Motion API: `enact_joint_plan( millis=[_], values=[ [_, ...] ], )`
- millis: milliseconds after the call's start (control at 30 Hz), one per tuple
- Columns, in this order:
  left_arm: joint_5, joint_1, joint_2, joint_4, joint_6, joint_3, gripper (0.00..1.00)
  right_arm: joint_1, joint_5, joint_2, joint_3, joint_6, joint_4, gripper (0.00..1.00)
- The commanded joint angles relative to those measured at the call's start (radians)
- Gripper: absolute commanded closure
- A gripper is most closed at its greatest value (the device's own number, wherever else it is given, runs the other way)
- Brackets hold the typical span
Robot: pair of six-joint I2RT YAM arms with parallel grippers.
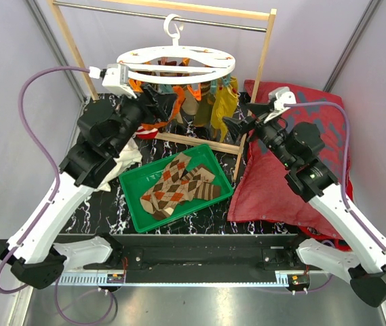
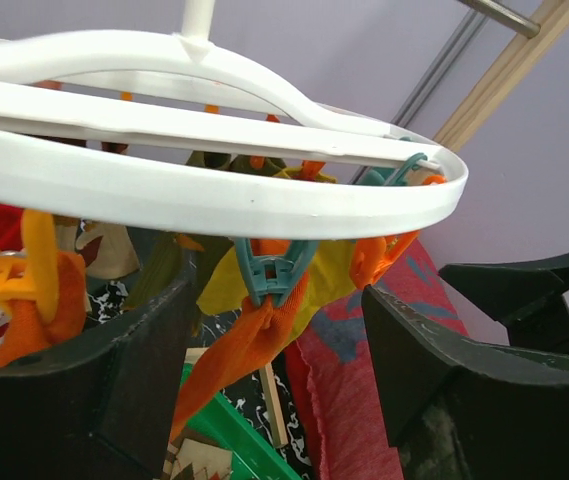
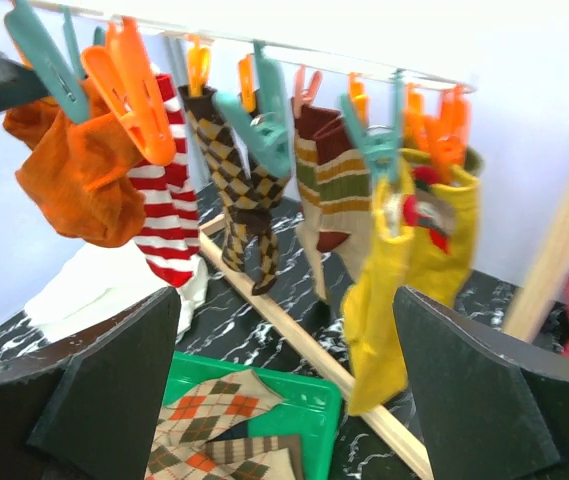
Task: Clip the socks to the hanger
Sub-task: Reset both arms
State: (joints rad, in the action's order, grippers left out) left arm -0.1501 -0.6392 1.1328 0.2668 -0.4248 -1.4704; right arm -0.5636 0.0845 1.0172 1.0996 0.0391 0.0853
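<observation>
Socks [image 3: 169, 215] already clipped hang in a row from the hanger [image 1: 172, 79], just ahead of both grippers. One argyle pair [image 1: 179, 185] lies unclipped in the green tray [image 1: 130, 197], below and between the grippers.

Left gripper [image 2: 274, 365]: fingers spread, pinching nothing. The hanger's white rim passes just above them. An orange sock [image 2: 239, 355] dangles from a teal clip [image 2: 269, 272] beyond the gap.

Right gripper [image 3: 289, 390]: fingers likewise spread and empty, level with the lower halves of the hung socks. Ahead of it, left to right, you see an orange sock, a red-and-white striped one, a dark argyle sock [image 3: 244, 200], a brown-striped sock [image 3: 329, 185] and a yellow sock [image 3: 399, 280].

Step in hand, as a judgement: you are between socks, with the tray pair not yet fetched. The next move calls for you to lower one gripper into the tray, pinch a single sock near one end and raise it to a clip. Which clips are free is not clear.

Orientation: most hung socks have their long axis near vertical, top end in a clip and free end pointing down. The tray pair lies flat and overlapped, roughly along the tray's length, slanting up toward the right gripper. You cannot tell cuff from toe with certainty.
</observation>
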Motion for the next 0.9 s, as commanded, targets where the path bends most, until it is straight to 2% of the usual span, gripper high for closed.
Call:
enact_joint_plan(
  millis=[0,167,267,300,367,600,733,867],
  values=[
    [-0.074,0.006,-0.082,-0.006,0.058,0.008,0.26,0.005,-0.119,-0.083,-0.036,-0.033,0.001,0.04],
    [-0.189,0.007,-0.183,0.012,0.133,0.08,0.2,0.005,-0.232,-0.178,-0.082,-0.085,-0.028,0.04],
    [-0.284,0.007,-0.263,0.026,0.182,0.154,0.11,0.005,-0.34,-0.245,-0.13,-0.088,-0.053,0.03],
    [-0.343,0.007,-0.287,0.031,0.193,0.176,0.05,0.005,-0.363,-0.264,-0.141,-0.09,-0.059,0.03],
    [-0.403,0.007,-0.371,0.043,0.202,0.252,0.01,0.005,-0.44,-0.319,-0.176,-0.093,-0.078,0.03],
    [-0.595,0.007,-0.649,0.052,0.213,0.498,0.01,0.005,-0.626,-0.489,-0.288,-0.114,-0.131,0.02],
    [-0.64,0.007,-0.792,0.054,0.205,0.614,0.01,0.005,-0.686,-0.578,-0.328,-0.116,-0.179,0.01],
    [-0.672,0.007,-0.896,0.048,0.239,0.662,0.01,0.005,-0.736,-0.637,-0.354,-0.12,-0.199,0.01]
  ],
)
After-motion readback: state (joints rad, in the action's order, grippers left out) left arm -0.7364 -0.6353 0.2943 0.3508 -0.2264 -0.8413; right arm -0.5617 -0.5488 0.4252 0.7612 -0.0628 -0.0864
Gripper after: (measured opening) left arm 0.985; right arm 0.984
